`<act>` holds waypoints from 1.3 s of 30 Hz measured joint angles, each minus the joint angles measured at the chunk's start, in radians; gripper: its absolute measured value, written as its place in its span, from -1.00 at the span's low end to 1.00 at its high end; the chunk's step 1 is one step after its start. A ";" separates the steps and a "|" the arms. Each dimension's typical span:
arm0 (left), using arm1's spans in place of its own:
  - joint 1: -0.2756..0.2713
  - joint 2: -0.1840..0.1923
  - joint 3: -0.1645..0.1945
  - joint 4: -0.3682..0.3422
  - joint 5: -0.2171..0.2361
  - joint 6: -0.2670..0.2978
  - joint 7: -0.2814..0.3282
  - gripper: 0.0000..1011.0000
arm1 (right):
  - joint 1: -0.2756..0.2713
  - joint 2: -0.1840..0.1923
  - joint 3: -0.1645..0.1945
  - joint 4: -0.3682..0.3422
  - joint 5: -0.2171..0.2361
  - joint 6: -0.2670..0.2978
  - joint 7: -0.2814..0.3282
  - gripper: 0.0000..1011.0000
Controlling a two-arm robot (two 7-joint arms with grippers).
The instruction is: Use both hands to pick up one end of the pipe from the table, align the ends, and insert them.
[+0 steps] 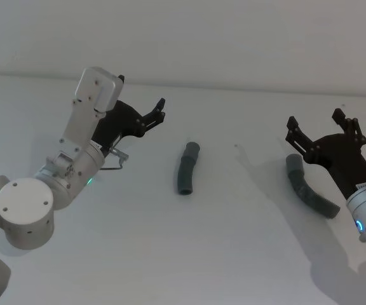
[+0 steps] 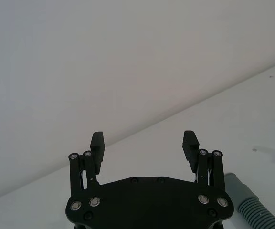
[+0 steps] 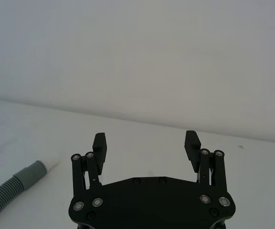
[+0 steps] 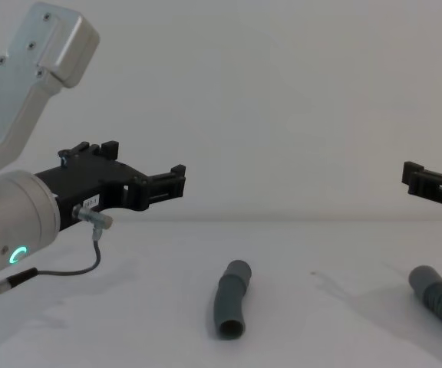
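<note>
Hovering open: L gripper (image 1: pixel 161 109) left of mid pipe piece (image 1: pixel 187 168), R gripper (image 1: pixel 314 121) by other piece (image 1: pixel 307 188).

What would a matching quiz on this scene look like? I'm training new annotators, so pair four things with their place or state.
Things:
1. left gripper
2. right gripper
3. short pipe piece
4. longer pipe piece

Place or state:
A. lies at the right of the table, below a gripper
B. jaws open, raised at the left
C. lies alone in the middle
D. jaws open, raised at the right

Pairs: 1-B; 2-D; 3-C; 4-A
</note>
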 joint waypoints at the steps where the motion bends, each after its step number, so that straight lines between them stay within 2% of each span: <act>1: 0.000 0.000 0.000 0.000 0.000 0.000 0.000 0.98 | 0.000 0.000 0.000 0.000 0.000 0.000 0.000 0.98; 39: 0.000 0.000 0.000 0.000 0.000 0.000 0.000 0.98 | 0.000 0.000 0.000 0.000 0.000 0.000 0.000 0.98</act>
